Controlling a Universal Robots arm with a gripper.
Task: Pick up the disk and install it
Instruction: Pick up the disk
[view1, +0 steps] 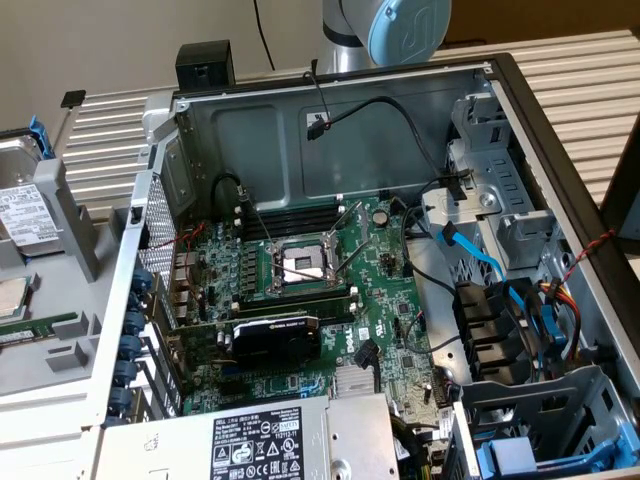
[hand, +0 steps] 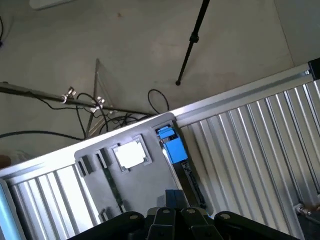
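I see the disk (view1: 24, 215) at the far left edge of the exterior frame, a little above the middle and partly cut off by the border. It is a flat silver-grey drive with a white barcoded label on its visible face and a blue plastic rail at its upper end. It leans steeply in a grey slotted holder (view1: 62, 195), and from the wrist camera I see the disk (hand: 172, 147) edge-on, blue rail end showing, standing in that same holder.
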